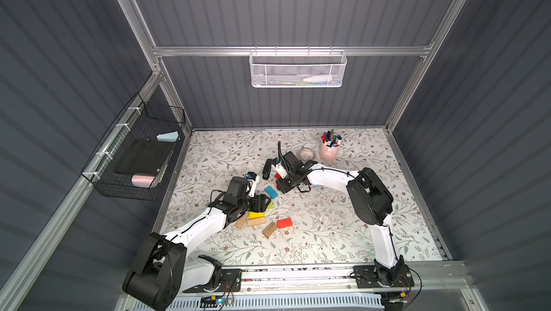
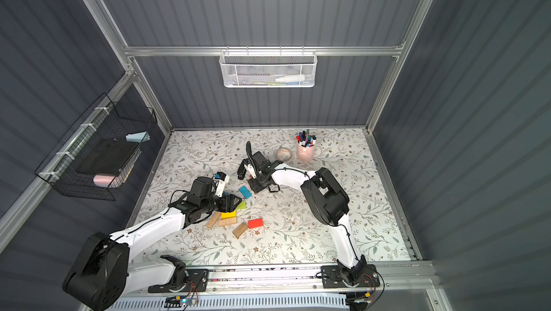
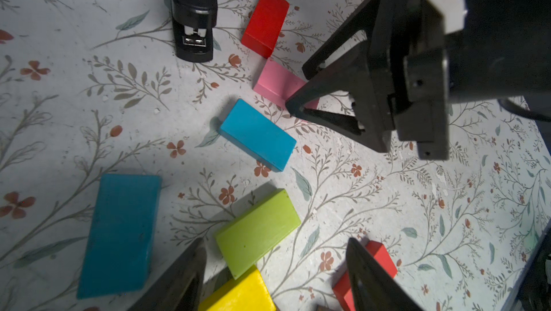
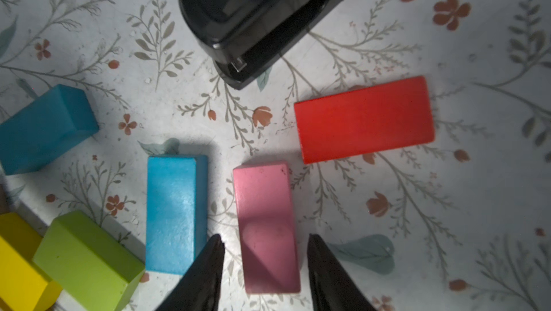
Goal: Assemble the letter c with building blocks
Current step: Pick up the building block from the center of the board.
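Overhead, both top views show the floral table [image 1: 328, 235] with the two arms reaching inward over building blocks that lie flat, singly and at mixed angles. The right gripper [image 4: 264, 236] is spread and straddles the pink block [image 4: 267, 226]. One finger stands along each long side, and a narrow strip of table shows between finger and block on both sides, so the block is bracketed but not pinched. The left wrist view shows the same relation, with the two dark tips on either side of one end of the pink block. The red block [image 4: 363, 118] lies just past the other end of the pink block, near its corner but apart from it, and the black stapler [image 4: 259, 17] lies close by. The light blue block [image 4: 176, 214] lies roughly parallel to the pink block, separated by bare table. The teal block [image 4: 44, 127] lies farther off. The left gripper [image 3: 277, 242] is spread wide and holds nothing. One end of the lime green block [image 3: 258, 229] lies on the table between its fingers, with the yellow block [image 3: 238, 293] just beside that end. In a top view, the plain wooden blocks [image 1: 256, 222] lie near the table's front, one of them against the yellow block, with a second red block [image 1: 284, 223] just beside them. A pink cup of markers [image 1: 329, 150] and a tape roll [image 1: 307, 154] stand side by side at the far side.
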### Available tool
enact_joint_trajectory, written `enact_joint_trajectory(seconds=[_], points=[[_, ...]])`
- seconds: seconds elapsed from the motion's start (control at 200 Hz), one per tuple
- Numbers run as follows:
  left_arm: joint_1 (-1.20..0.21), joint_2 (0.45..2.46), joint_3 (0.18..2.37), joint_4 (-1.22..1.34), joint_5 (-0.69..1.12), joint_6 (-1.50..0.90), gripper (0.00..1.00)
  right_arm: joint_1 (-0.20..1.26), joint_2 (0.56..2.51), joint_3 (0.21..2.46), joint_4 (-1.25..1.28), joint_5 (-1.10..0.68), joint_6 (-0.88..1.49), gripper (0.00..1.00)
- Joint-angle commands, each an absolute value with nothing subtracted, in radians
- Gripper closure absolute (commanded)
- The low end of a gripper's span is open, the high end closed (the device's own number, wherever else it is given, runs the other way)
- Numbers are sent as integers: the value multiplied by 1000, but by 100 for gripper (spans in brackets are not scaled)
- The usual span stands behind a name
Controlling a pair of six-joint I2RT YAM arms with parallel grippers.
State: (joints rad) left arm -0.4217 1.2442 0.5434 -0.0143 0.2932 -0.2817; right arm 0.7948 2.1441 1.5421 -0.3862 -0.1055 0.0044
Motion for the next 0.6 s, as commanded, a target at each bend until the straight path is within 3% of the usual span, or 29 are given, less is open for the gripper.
enact_joint_trajectory(seconds=[0.0,0.285,0.595], points=[[-419,1241,537,-12,302,-289,28,805,2173,1577,-441,-91,-16,54],[-419,1249,540,-5,311,-286,28,807,2171,1583,-454,-86,-19,74],[-419,1278,548,28,374,-240,27,804,1979,1410,-378,-65,107,77]])
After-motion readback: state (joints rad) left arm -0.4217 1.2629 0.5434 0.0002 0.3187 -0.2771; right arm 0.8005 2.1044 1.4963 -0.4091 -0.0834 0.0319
